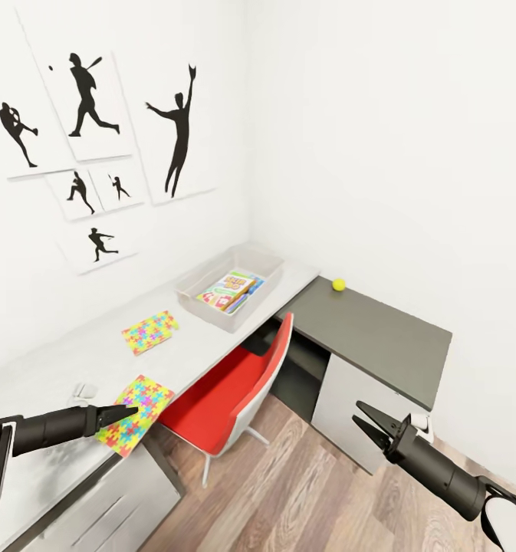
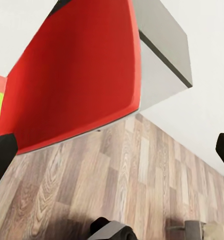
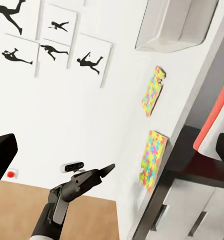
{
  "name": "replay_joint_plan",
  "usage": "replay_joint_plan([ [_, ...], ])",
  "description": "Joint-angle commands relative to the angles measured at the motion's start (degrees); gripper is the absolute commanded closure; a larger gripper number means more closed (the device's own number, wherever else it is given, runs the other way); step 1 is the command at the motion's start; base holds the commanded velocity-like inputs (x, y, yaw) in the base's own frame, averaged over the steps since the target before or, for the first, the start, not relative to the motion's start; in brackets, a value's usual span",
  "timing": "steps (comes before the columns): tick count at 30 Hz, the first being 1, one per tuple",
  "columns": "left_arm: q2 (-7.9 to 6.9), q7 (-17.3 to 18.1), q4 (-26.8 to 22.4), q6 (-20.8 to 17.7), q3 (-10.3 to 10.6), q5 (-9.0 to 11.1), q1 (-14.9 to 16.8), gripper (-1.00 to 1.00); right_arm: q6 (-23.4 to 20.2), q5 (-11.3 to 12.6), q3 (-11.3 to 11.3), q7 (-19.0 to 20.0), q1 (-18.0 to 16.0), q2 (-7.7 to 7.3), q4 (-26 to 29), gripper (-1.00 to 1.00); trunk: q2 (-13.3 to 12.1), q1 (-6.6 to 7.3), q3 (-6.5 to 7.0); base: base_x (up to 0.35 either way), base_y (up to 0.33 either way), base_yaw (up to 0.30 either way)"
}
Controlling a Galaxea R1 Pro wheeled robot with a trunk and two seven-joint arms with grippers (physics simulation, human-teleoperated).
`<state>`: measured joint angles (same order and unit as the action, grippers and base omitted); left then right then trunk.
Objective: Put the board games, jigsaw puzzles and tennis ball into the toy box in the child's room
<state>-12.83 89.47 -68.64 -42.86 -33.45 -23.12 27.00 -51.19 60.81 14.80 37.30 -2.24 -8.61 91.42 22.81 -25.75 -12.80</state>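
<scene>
1. Along the wall under the black sports pictures [image 1: 89, 146] runs the table [image 1: 73, 360], light grey on top; at its far end it meets the lower dark grey shelf unit [image 1: 380, 337], which turns the corner toward the right.
2. Near that far end of the table stands the toy box [image 1: 204, 295], pale and lidless, with colourful board games [image 1: 231, 291] lying inside; how many are stacked there is hard to make out.
3. Two jigsaw puzzles lie flat on the table: the far puzzle [image 1: 150, 331] sits well in from the front edge, while the near puzzle [image 1: 137, 414] has its corner jutting past that edge.
4. Well apart from them, the tennis ball [image 1: 339, 284] rests on the shelf unit close to the wall.
5. A red chair [image 1: 234, 391] is pushed partly under the table between the puzzles and the shelf unit; open wood floor [image 1: 304, 491] spreads below and to the right of it.
6. The left gripper [image 1: 123, 414] hovers at the near puzzle's edge, fingers spread wide apart, seen edge-on in the head view; whether it touches the puzzle cannot be told, and it grips nothing visible.
7. The right gripper [image 1: 367, 422] hangs over the open floor beside the shelf unit, fingers spread apart and empty.
8. The left arm and right arm are cut off by the picture's lower corners.
</scene>
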Motion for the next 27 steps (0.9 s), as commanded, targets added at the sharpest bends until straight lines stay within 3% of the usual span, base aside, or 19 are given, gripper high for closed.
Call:
replay_joint_plan([
  [1,0.02,0.53,-0.08,-0.61,-0.10,-0.60,0.07,-1.00,-0.31,0.01,0.06,0.14,-0.05,0.00,0.00,-1.00,0.11,-0.03,-0.06,0.000,-0.201,0.000],
  [19,0.60,0.53,0.48,-2.06,-0.32,-0.67,-0.71,-1.00,-0.31,0.01,0.09,0.06,-0.10,-0.02,0.05,-1.00,0.11,-0.03,0.69,0.000,-0.027,0.013],
  [27,2.82,0.53,0.88,-3.83,-0.54,0.08,-4.02,-1.00,-0.31,0.01,0.07,0.06,-0.11,-0.01,-0.01,-1.00,0.11,-0.03,0.69,-0.014,0.000,0.000],
])
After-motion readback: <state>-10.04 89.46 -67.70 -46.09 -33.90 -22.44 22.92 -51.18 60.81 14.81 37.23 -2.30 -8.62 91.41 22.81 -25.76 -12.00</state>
